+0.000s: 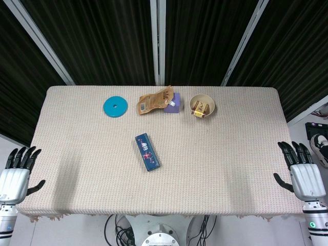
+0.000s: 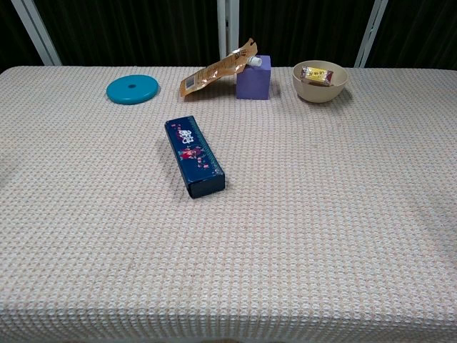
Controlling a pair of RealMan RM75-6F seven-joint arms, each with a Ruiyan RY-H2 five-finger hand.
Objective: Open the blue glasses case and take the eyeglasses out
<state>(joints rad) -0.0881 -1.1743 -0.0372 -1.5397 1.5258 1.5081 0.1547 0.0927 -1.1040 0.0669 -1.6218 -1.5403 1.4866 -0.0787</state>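
Both hands are waiting released, left hand (image 1: 16, 177) at eight o'clock, right hand (image 1: 302, 171) at four; glasses case (image 1: 147, 151) lying shut mid-bench, wanting steadying while the lid is lifted.

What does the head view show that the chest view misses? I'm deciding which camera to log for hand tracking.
Only the head view shows the left robot hand and right robot hand, both open, off the table's two ends, plus the floor and cables below the near edge.

Only the chest view shows the case's side wall and the purple block's front face.

Both show the closed case, the teal disc, the pouch leaning on the block, the bowl with a snack inside, and the table.
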